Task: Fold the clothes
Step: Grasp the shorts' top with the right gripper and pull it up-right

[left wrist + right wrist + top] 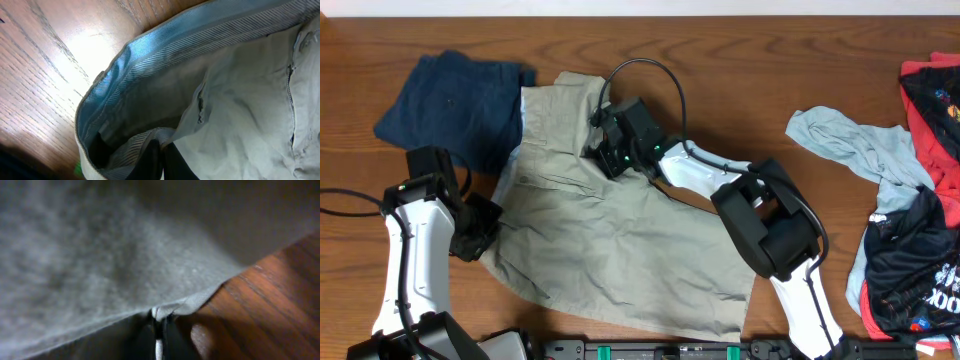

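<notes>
The khaki trousers lie spread over the middle of the wooden table. My left gripper is shut on their waistband at the left edge; the left wrist view shows the striped blue-grey waistband lining pinched between my fingers. My right gripper is shut on a fabric edge near the upper part of the trousers; the right wrist view shows the khaki hem clamped in the jaws.
A navy garment lies at the back left, partly under the trousers. A light blue garment and a red-and-black printed garment lie at the right edge. Bare wood shows at the back centre.
</notes>
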You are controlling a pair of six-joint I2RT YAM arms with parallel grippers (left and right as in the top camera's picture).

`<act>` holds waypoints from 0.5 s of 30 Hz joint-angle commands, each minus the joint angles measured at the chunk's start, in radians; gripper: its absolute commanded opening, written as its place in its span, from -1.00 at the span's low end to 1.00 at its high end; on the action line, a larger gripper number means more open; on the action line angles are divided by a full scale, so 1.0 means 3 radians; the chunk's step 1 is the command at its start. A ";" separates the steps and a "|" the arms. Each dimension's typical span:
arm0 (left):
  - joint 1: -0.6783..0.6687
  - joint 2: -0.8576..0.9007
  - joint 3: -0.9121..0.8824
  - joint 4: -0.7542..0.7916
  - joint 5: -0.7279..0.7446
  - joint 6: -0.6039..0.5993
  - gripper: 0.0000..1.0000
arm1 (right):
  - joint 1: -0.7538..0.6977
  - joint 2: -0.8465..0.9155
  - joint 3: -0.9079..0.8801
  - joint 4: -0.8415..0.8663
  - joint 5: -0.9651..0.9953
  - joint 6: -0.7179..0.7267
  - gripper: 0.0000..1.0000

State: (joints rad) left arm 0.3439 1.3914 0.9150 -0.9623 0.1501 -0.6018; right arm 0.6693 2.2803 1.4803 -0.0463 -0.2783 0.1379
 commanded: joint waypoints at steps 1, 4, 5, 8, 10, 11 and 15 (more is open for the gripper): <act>-0.0010 0.0001 -0.0003 -0.0015 -0.0008 0.0024 -0.88 | -0.0136 -0.0020 0.0013 -0.0356 0.0806 0.0004 -0.98; -0.0010 0.0001 -0.0003 -0.0015 -0.0008 0.0024 -0.88 | -0.0417 -0.0226 0.0112 -0.0746 0.1204 0.0013 -0.98; -0.0010 0.0001 -0.0003 -0.0015 -0.0008 0.0024 -0.88 | -0.0512 -0.0298 0.0151 -0.0882 0.1329 0.0013 -0.98; -0.0010 0.0000 -0.0003 -0.0014 -0.0017 0.0024 -0.88 | -0.0828 -0.0551 0.0264 -0.1373 0.1736 0.0013 -0.98; -0.0010 0.0001 -0.0003 -0.0013 -0.0018 0.0024 -0.88 | -0.0992 -0.0715 0.0282 -0.1639 0.1837 0.0010 -0.98; -0.0010 0.0001 -0.0003 -0.0010 -0.0018 0.0024 -0.88 | -0.1059 -0.0788 0.0282 -0.1752 0.1837 0.0010 -0.95; -0.0010 0.0001 -0.0003 0.0013 -0.0018 0.0023 -0.88 | -0.1334 -0.0996 0.0282 -0.2192 0.1841 0.0008 -0.90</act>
State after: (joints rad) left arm 0.3374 1.3914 0.9150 -0.9592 0.1680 -0.6018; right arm 0.3058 2.0415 1.5391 -0.6678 0.1776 0.1410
